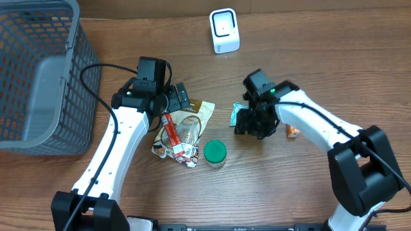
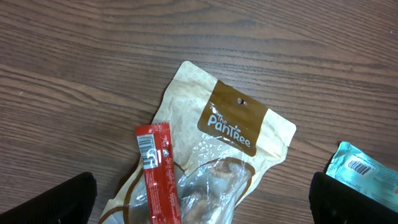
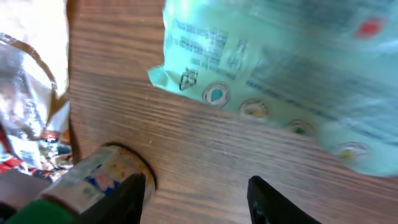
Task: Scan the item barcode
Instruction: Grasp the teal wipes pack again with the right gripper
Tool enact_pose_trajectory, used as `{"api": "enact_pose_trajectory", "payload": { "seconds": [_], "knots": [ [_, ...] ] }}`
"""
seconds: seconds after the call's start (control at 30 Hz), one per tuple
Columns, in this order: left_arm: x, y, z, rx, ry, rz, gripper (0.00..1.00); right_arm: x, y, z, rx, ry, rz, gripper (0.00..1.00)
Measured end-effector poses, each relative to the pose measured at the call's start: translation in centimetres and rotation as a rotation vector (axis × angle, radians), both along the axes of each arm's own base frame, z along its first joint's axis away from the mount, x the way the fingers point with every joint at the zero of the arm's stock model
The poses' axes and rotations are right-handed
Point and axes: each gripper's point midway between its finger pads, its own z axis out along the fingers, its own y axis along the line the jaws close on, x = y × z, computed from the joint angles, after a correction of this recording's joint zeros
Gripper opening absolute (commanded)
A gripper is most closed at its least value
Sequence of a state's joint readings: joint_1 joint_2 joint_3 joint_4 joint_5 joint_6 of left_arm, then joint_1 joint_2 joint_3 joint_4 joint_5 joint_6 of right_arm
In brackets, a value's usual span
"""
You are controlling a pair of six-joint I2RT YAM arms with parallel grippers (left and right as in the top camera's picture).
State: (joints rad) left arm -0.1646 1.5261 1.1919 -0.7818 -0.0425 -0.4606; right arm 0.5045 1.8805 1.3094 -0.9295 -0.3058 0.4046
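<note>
Closest in, low in the middle of the overhead shot, there's a green-lidded jar point(image 1: 214, 153) standing on the wooden surface point(image 1: 308, 51). Just to the left of it is a tan snack pouch point(image 1: 196, 115) with a red stick packet point(image 1: 169, 131) lying across it. The left claw point(image 2: 202, 193) hangs right over that pouch, spread as wide as it goes and gripping nothing. Just right of centre is the teal packet point(image 1: 237, 115), flat on the wood, with a barcode showing at its corner in the left wrist view. The right claw point(image 3: 198, 183) is down beside it, fingers apart with only bare wood between them. Further back, the white scanner point(image 1: 225, 30) sits top centre and a grey mesh basket point(image 1: 38, 70) fills the upper left.
</note>
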Motion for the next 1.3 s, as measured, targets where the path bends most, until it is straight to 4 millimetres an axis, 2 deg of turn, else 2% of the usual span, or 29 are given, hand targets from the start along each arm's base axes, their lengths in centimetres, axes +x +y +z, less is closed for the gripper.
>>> {"api": "enact_pose_trajectory", "payload": {
  "seconds": [0.13, 0.37, 0.63, 0.97, 1.03, 1.1, 1.17, 1.2, 1.3],
  "knots": [
    [0.0, 0.0, 0.0, 0.000, 0.000, 0.000, 1.00, 1.4, -1.6, 0.8, -0.013, -0.022, -0.029, 0.55],
    [0.0, 0.0, 0.0, 0.000, 0.000, 0.000, 1.00, 3.5, -5.4, 0.5, -0.073, -0.047, -0.117, 0.59],
    [0.0, 0.0, 0.0, 0.000, 0.000, 0.000, 1.00, 4.1, -5.7, 0.1, -0.099, -0.071, -0.162, 0.60],
    [0.0, 0.0, 0.0, 0.000, 0.000, 0.000, 1.00, 4.1, -6.3, -3.9, -0.096, -0.125, -0.237, 0.59],
    [0.0, 0.0, 0.0, 0.000, 0.000, 0.000, 1.00, 4.1, -6.2, -4.1, -0.084, -0.133, -0.246, 0.47],
    [0.0, 0.0, 0.0, 0.000, 0.000, 0.000, 1.00, 4.2, -5.9, -4.1, -0.063, -0.141, -0.252, 0.23],
    [0.0, 0.0, 0.0, 0.000, 0.000, 0.000, 1.00, 4.2, -5.7, -3.9, -0.051, -0.142, -0.256, 0.08],
    [0.0, 0.0, 0.0, 0.000, 0.000, 0.000, 1.00, 4.2, -5.7, -3.7, -0.046, -0.142, -0.263, 0.04],
    [0.0, 0.0, 0.0, 0.000, 0.000, 0.000, 1.00, 4.1, -5.7, -3.5, -0.046, -0.143, -0.254, 0.04]
  ]
}}
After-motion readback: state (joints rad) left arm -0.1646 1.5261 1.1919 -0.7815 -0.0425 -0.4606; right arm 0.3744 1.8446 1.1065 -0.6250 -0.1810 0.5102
